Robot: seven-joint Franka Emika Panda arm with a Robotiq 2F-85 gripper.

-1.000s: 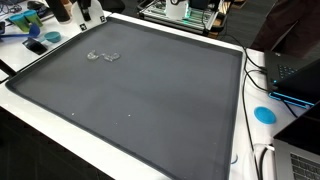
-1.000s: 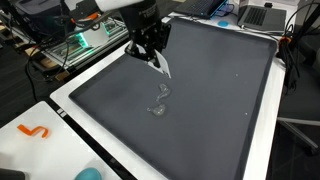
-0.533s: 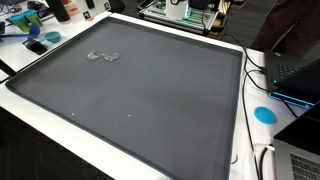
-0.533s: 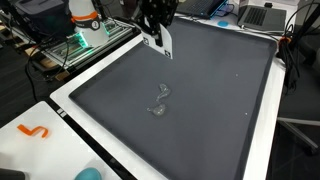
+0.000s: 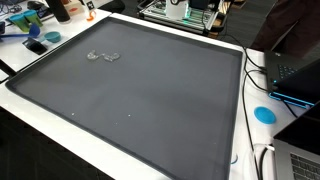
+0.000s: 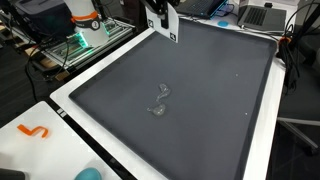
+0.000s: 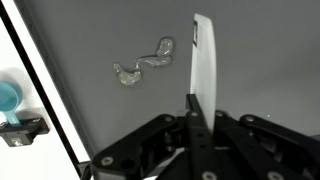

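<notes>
The black Robotiq gripper (image 7: pixel 190 108) has its jaws drawn narrow, pinched together on the lower end of a flat white strip (image 7: pixel 203 55) that sticks out beyond the fingertips. The strip looks like thin plastic, though it could be stiff card; the wrist view does not settle it. In an exterior view the gripper (image 6: pixel 158 10) hangs above the far edge of the work surface, cut off by the top of the frame, with the white strip (image 6: pixel 172 32) slanting down from it and clear of the surface.

Well apart from the gripper, a small smear of clear, gel-like liquid (image 6: pixel 159 100) lies flat near the middle of the large dark grey rubber mat (image 6: pixel 215 120). In the wrist view the smear (image 7: pixel 140 62) sits just beside the strip, to its left. In an exterior view the same smear (image 5: pixel 103 56) lies towards a corner of the mat (image 5: pixel 150 110).

The mat covers nearly all of a white table (image 6: pixel 72 98), whose bare rim shows along its edges. On another white table, across a dark gap, lies a small orange S-shaped piece (image 6: pixel 35 131). Beyond the opposite edge of the mat a bright blue round disc (image 5: pixel 264 114) rests on the white surface, near black cables. A grey open laptop (image 6: pixel 262 15) stands past the far corner.
</notes>
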